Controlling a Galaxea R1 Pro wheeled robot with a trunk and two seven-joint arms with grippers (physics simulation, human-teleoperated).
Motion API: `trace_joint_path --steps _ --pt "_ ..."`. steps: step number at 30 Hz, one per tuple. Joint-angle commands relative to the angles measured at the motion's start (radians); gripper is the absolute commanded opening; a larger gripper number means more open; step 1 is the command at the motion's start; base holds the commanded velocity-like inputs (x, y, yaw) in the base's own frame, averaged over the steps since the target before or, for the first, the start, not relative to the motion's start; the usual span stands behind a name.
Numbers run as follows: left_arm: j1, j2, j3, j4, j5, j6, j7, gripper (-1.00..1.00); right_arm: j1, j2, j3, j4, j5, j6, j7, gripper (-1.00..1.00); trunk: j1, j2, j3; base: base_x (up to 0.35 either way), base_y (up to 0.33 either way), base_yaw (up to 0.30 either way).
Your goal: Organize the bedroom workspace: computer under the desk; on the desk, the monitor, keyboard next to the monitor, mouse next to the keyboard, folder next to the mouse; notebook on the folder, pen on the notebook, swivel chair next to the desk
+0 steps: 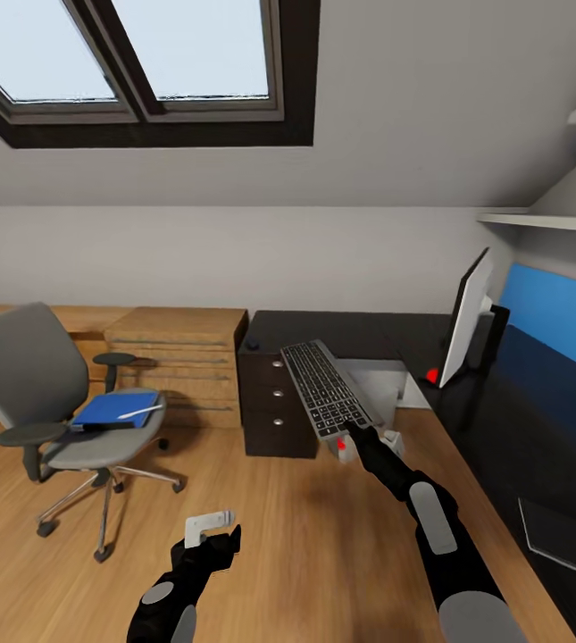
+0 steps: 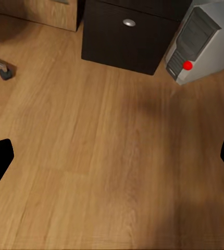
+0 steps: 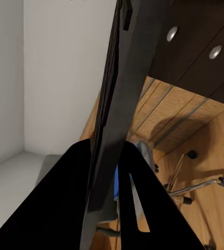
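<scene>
1. Dark-framed two-pane skylight [image 1: 145,62] set in the sloped white ceiling; pale sky shows through it.
2. Plain white back wall [image 1: 234,254] runs below the skylight.
3. Low light-wood chest of drawers [image 1: 176,357] stands against that wall.
4. Warm wood-plank floor [image 1: 305,536] extends in front of the chest.
5. White wall shelves [image 1: 546,219] and a bright blue wall panel [image 1: 555,308] lie far right of the chest.

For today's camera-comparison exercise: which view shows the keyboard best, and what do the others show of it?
The head view: the keyboard shows its whole key face, held up by the right gripper. The right wrist view gives just its dark edge between the fingers. The left wrist view looks at floor and the computer.
</scene>
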Motion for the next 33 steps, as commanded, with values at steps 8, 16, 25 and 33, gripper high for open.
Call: trace_joint_path --steps 8,16,25,33 --pt "-0.001 0.0 -0.002 -0.001 0.01 0.003 0.01 1.0 -0.001 0.001 -0.005 0.0 -0.011 0.009 0.003 -1.0 0.001 -0.001 -0.001 0.326 0.002 0.0" --pt "-0.001 0.0 -0.002 -0.001 0.009 0.002 0.011 1.0 -0.001 -0.003 -0.006 -0.001 -0.011 0.017 0.006 -1.0 0.001 -0.001 -0.001 0.328 0.0 0.0" --pt "-0.001 0.0 -0.002 -0.001 0.009 0.001 0.011 1.0 -0.001 -0.005 -0.006 -0.002 -0.008 0.017 0.006 -1.0 0.001 -0.001 -0.001 0.328 0.002 0.0" --pt "-0.001 0.0 -0.001 -0.001 0.009 0.002 0.011 1.0 -0.001 0.002 -0.005 0.004 -0.011 0.009 0.003 -1.0 0.001 -0.001 -0.001 0.328 0.109 0.0"
